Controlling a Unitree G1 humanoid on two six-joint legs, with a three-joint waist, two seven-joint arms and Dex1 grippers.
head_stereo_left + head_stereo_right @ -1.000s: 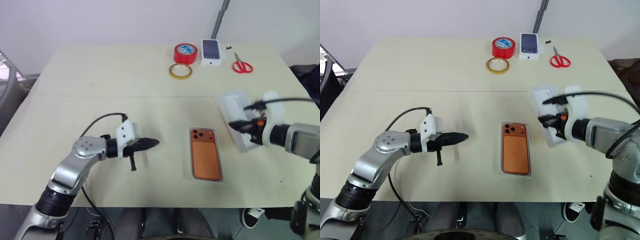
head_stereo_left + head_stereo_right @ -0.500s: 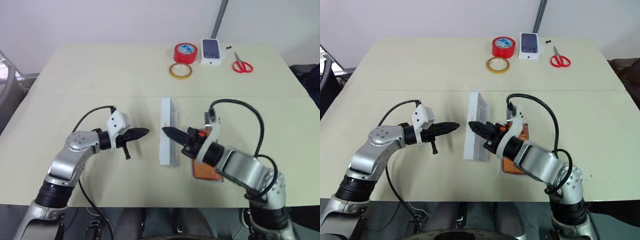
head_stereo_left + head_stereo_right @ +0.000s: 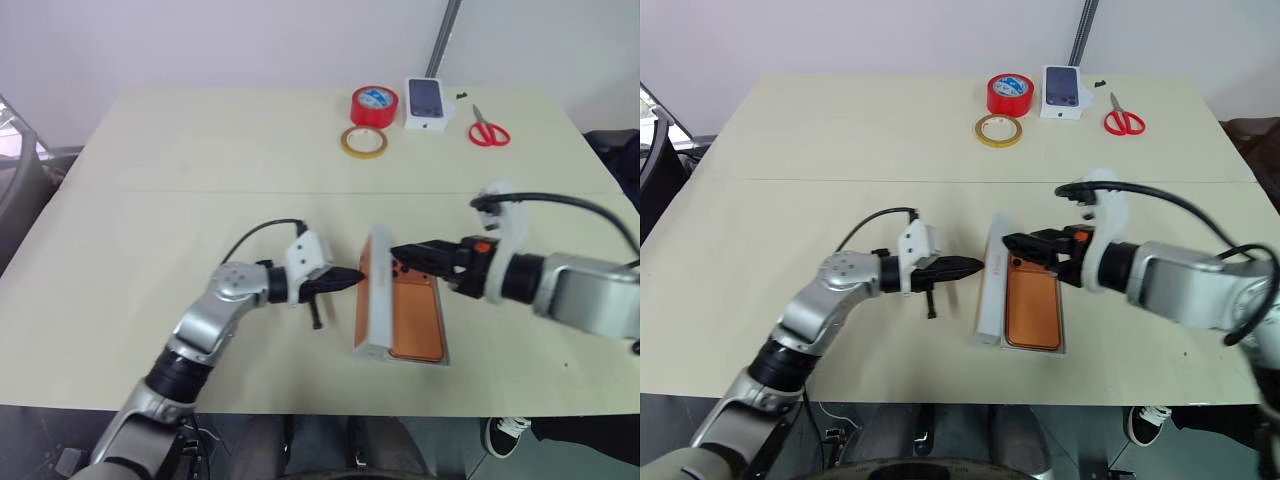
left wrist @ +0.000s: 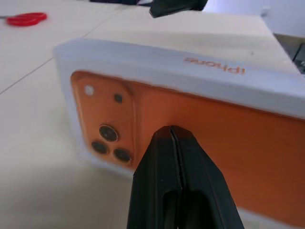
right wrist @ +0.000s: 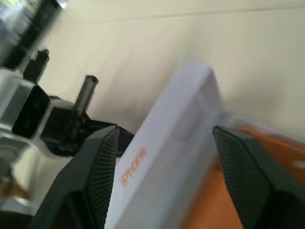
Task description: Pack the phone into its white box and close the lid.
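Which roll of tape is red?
The red roll of tape standing nearest the small phone box. The yellowish roll in front of it is flatter.

lid [image 3: 374, 292] on edge (beside boxed phone [image 3: 414, 318])

The word "iPhone" runs in orange letters along the narrow white side wall of the lid [image 4: 200, 71]; it appears upside down in the left wrist view.

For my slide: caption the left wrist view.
Shut left end effector pointing at the tilted lid, printed face toward it.
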